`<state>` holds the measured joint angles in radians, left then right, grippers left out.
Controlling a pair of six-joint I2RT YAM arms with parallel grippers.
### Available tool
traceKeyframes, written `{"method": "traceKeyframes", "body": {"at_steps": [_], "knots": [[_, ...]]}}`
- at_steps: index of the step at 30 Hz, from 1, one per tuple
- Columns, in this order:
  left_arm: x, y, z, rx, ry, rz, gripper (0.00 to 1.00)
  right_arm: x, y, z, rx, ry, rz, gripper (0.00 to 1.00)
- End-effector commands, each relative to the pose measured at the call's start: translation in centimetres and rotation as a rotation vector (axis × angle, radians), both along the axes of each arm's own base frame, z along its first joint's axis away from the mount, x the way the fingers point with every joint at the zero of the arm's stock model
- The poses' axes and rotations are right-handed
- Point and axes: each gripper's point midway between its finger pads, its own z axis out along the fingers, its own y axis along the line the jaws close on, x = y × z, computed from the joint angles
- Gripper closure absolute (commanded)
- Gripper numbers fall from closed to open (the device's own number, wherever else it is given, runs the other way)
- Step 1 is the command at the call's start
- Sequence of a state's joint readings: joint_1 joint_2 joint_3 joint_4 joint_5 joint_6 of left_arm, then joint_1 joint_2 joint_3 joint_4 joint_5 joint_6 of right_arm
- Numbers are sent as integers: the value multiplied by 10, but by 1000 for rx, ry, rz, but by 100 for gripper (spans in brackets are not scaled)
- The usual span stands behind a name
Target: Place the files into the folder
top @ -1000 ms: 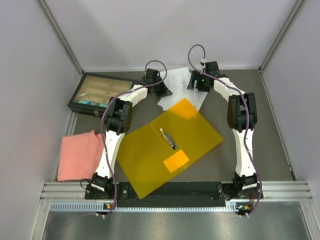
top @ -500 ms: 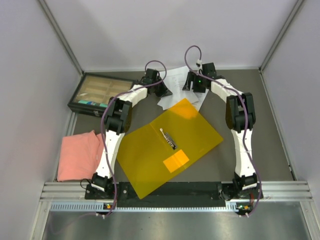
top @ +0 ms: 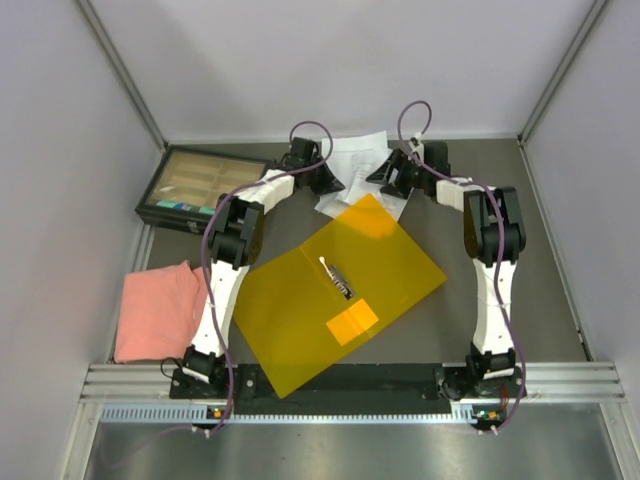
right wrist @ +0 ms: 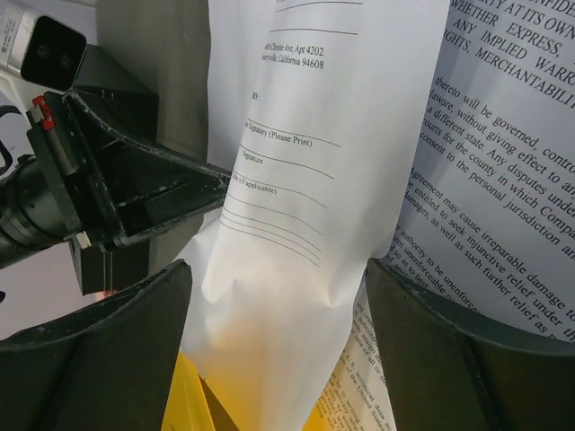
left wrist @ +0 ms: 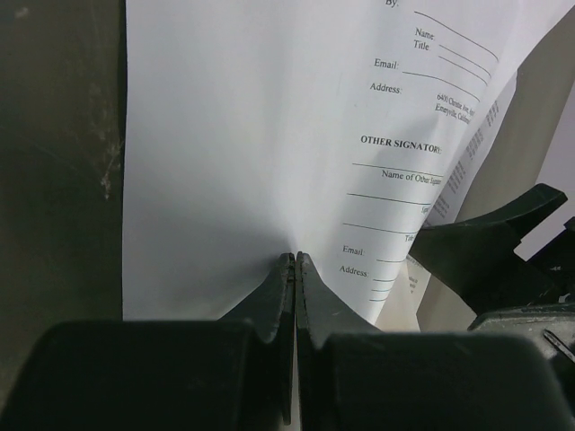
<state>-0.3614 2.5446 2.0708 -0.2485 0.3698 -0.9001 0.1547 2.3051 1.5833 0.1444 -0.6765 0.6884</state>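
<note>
The yellow-orange folder [top: 340, 290] lies open and flat mid-table, with its metal clip [top: 337, 277] and orange pocket [top: 352, 322] showing. The files [top: 358, 160], white printed sheets, lie at the back by the folder's far corner. My left gripper [top: 323, 181] is shut on the edge of a sheet [left wrist: 234, 135], its tips [left wrist: 295, 260] pressed together. My right gripper [top: 386, 178] is open, its jaws wide apart on either side of a buckled sheet [right wrist: 296, 180]. A yellow folder corner [right wrist: 193, 404] shows under that sheet. The two grippers face each other closely.
A black compartment box [top: 200, 187] stands at the back left. A pink cloth [top: 158, 308] lies at the left front. Grey walls close in the table on three sides. A metal rail [top: 350, 385] runs along the near edge.
My right wrist has swung, its cable loop now further right, and the gripper sits slightly right and lower over the sheets. The left arm and the folder have not moved.
</note>
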Motion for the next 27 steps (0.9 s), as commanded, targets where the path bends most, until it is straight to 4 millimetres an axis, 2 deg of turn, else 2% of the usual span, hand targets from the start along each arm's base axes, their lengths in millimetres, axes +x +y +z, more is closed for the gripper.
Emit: {"method": "traceKeyframes", "body": {"at_steps": [1, 4, 5, 7, 8, 10, 12, 13, 14, 18, 21, 22, 23, 25, 27], "knots": [[-31, 13, -65, 88, 165, -9, 99, -5, 9, -4, 31, 22, 35, 21], [-33, 11, -66, 84, 167, -17, 99, 4, 5, -3, -2, -9, 7, 21], [-33, 12, -67, 82, 171, -20, 99, 9, -4, -12, -60, 1, -51, 21], [-35, 12, -70, 82, 178, -26, 99, 20, -14, -15, -168, -34, -86, 21], [-34, 11, -70, 82, 177, -28, 99, 18, -22, -32, -253, 23, -126, 21], [-34, 13, -73, 77, 184, -30, 99, 27, -24, -29, -324, 0, -143, 21], [-35, 11, -74, 71, 187, -37, 99, 24, -27, -44, -383, 52, -169, 20], [-35, 12, -76, 71, 193, -37, 99, 34, -25, -35, -385, 41, -188, 20], [-35, 12, -77, 68, 195, -38, 99, 39, -34, -39, -426, 58, -226, 20], [-37, 13, -79, 63, 204, -48, 99, 40, -33, -40, -442, 107, -225, 19], [-37, 13, -79, 60, 205, -49, 99, 26, -39, -48, -500, 143, -227, 16], [-37, 13, -79, 59, 208, -49, 99, 27, -37, -39, -498, 107, -222, 16], [-37, 14, -79, 59, 208, -47, 99, 24, -40, -38, -509, 105, -223, 16], [-38, 13, -78, 56, 209, -50, 100, 20, -48, -29, -558, 101, -224, 16], [-37, 13, -75, 53, 201, -47, 100, 7, -65, -29, -636, 152, -251, 16]]}}
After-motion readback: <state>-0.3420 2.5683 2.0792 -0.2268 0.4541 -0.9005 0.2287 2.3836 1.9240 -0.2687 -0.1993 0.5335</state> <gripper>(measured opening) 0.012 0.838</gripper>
